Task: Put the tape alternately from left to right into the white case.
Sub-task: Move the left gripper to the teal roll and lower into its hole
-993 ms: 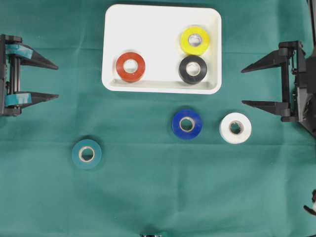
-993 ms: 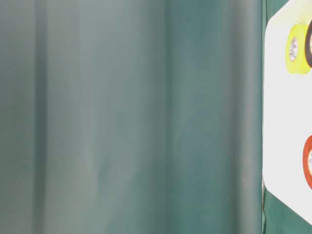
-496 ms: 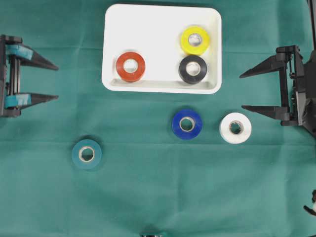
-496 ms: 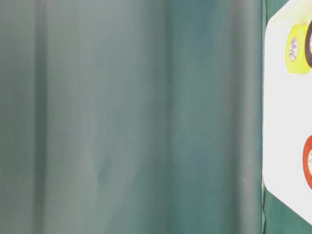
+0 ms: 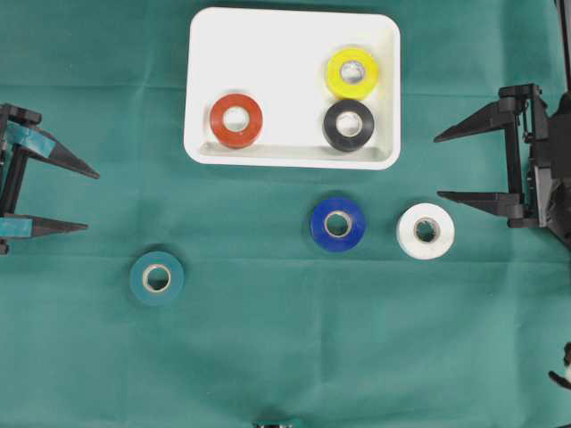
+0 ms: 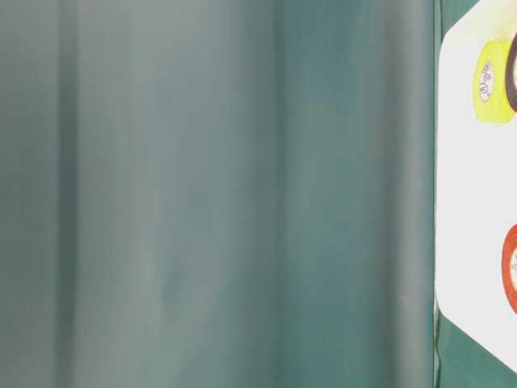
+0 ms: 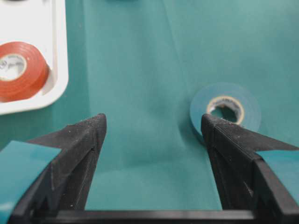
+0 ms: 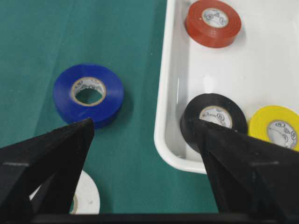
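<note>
Green cloth (image 5: pixel 268 357) covers table. Shallow white plastic case (image 5: pixel 268 53) holds red (image 5: pixel 236 120), yellow (image 5: pixel 351 73), black (image 5: pixel 349 125) tape rolls. Left gripper (image 5: pixel 76 198), right gripper (image 5: pixel 444 165): jaws apart, empty. Blue (image 5: pixel 338 224), white (image 5: pixel 426 232), teal (image 5: pixel 157 278) rolls flat on cloth.

**Table-level view: cloth and a strip of the case**

Blurred green cloth (image 6: pixel 218 194) is filling most of the frame, its soft folds running vertically. The white case (image 6: pixel 472 202) is showing only along the right edge, one rounded corner at top and another at bottom. A yellow roll (image 6: pixel 491 83) is lying in the case near the upper corner, just beside a dark roll (image 6: pixel 514 75) cut off by the frame. A red roll (image 6: pixel 510 268), also cropped, is lying lower down in the case.
</note>
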You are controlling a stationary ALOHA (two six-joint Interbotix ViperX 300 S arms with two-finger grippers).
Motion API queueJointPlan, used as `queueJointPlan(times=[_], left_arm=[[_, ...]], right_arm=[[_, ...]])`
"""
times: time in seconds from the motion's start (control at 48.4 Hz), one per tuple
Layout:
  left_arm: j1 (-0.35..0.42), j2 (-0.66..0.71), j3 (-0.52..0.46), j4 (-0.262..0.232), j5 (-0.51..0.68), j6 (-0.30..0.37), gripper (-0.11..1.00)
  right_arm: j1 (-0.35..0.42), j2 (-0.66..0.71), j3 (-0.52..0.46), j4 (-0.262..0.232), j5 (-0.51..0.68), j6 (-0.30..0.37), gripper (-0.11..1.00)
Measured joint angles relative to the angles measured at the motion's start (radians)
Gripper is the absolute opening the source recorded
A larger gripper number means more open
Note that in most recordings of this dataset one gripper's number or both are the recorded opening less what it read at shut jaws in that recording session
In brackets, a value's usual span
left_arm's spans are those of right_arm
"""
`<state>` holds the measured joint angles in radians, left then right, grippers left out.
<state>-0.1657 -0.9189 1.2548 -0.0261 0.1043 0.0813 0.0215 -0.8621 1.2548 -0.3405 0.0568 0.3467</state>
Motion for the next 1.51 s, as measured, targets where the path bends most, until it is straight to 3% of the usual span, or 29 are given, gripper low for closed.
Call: queueJointPlan(times=[0.228,0.662,0.951,1.117,1.344,1.51], left_arm=[[-0.003,0.048,-0.029,0.0,-0.002,0.0,0.73],[-0.063,0.383,-0.225,0.0,-0.017,0.011,0.71],[-0.081,0.505,-0.291,0.0,-0.006,0.006,0.7],[-0.083,0.549,-0.305,0.0,0.052,0.008,0.69],[-0.086,0.657,-0.371,0.0,0.207,0.005,0.54],[-0.092,0.713,-0.426,0.0,0.244,0.008,0.53]], right_arm=[[0.0,-0.002,0.0,0.0,0.002,0.0,0.59],[0.0,-0.002,0.0,0.0,0.0,0.0,0.59],[0.0,0.0,0.0,0.0,0.0,0.0,0.59],[0.0,0.0,0.0,0.0,0.0,0.0,0.59],[0.0,0.0,-0.002,0.0,0.002,0.0,0.59],[0.0,0.0,0.0,0.0,0.0,0.0,0.59]])
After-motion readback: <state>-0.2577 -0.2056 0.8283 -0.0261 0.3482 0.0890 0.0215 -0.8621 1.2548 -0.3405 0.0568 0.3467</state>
